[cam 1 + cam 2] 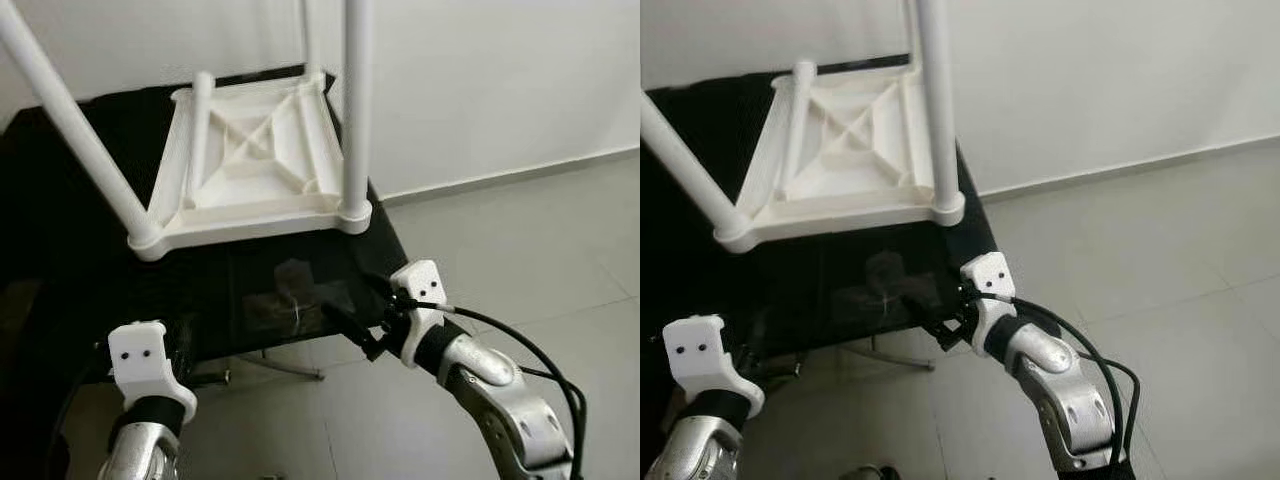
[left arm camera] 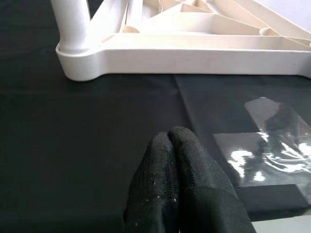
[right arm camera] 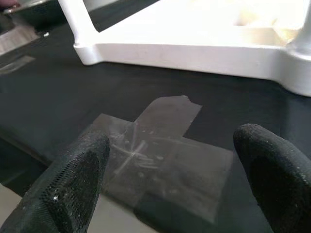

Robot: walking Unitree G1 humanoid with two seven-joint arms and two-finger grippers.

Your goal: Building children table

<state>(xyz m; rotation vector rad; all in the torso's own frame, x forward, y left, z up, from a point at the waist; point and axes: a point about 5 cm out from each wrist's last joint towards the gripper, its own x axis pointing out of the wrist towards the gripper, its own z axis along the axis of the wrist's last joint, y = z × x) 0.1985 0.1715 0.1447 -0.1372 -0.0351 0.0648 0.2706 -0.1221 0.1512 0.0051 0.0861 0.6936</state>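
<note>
A white plastic children's table lies upside down on a black-covered work table. Three of its white legs stand up, the near left leg leaning outward and the near right leg upright. My left gripper is shut with nothing in it, low over the black cloth, just short of the white frame's near left corner. My right gripper is open at the cloth's front right edge. Its fingertips stand on either side of a patch of clear tape.
The black cloth ends just in front of my wrists. Grey tiled floor lies to the right and a white wall behind. A metal frame part shows under the work table.
</note>
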